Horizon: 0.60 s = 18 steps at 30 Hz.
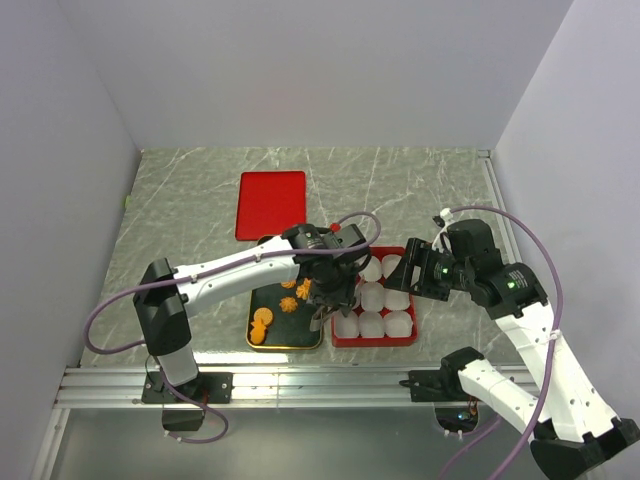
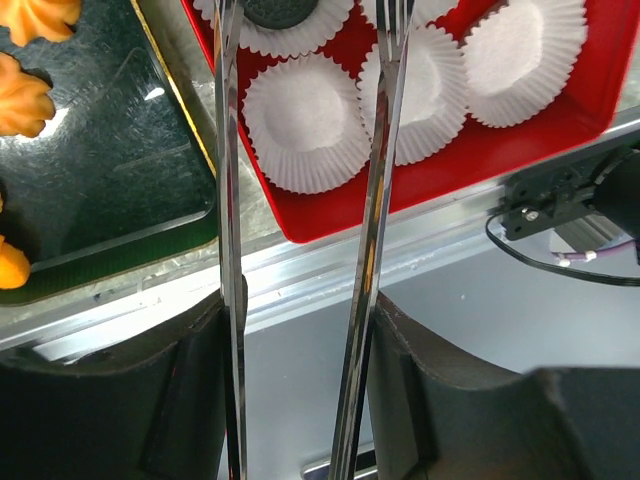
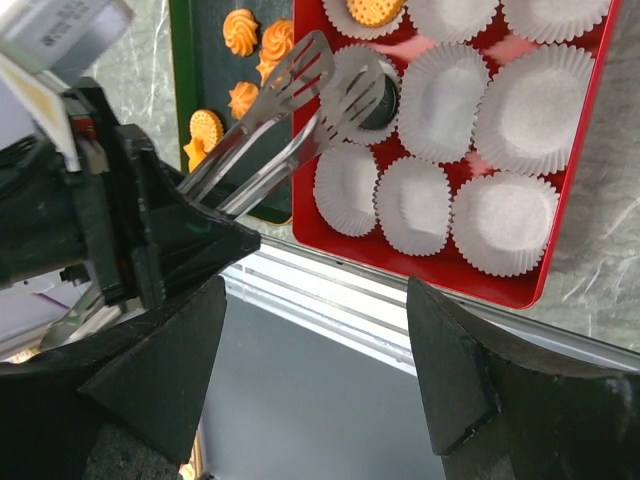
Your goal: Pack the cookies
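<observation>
My left gripper (image 1: 325,275) is shut on metal tongs (image 2: 375,200), whose two blades stand apart. The tong tips (image 3: 340,85) hover over a black cookie (image 3: 386,106) lying in a white paper cup at the left side of the red tray (image 1: 405,338). The black cookie also shows in the left wrist view (image 2: 280,10). An orange round cookie (image 3: 375,10) lies in another cup. Several orange cookies (image 1: 262,325) lie on the dark tray (image 1: 285,342). My right gripper (image 1: 405,272) is open and empty above the red tray.
A red lid (image 1: 271,204) lies flat behind the dark tray. Several empty white paper cups (image 3: 500,220) fill the red tray. A metal rail (image 1: 320,380) runs along the table's near edge. Grey walls enclose the table.
</observation>
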Motion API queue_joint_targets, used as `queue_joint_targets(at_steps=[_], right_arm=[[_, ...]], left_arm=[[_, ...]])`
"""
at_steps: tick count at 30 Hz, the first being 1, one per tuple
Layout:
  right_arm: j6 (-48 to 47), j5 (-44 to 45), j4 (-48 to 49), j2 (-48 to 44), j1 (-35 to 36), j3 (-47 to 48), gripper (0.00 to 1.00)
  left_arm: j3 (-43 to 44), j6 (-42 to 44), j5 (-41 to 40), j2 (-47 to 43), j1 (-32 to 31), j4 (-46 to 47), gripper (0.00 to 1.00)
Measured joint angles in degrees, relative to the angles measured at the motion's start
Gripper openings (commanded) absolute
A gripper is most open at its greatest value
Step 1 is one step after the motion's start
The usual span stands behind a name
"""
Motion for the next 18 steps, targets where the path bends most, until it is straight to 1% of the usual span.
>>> queue_joint_targets(at_steps=[6, 10, 14, 18], right_arm=[[0.02, 0.02, 0.09, 0.15, 0.07, 0.00, 0.79], [0.02, -0.02, 0.15, 0.31, 0.07, 0.00, 0.79], [0.04, -0.15, 0.20, 0.66, 0.07, 0.00, 0.79], [0.04, -0.33, 0.17, 1.31, 0.07, 0.00, 0.79]], left_arm=[[5.38, -0.22, -2.16, -0.55, 0.07, -4.13, 0.56], [5.60, -0.42, -4.20, -4.63, 1.36, -6.78, 0.56], [-1.62, -0.55, -5.81, -14.36, 5.35, -7.69, 0.56], [-11.69, -1.01, -7.58, -22.47, 9.29, -8.59, 0.55]])
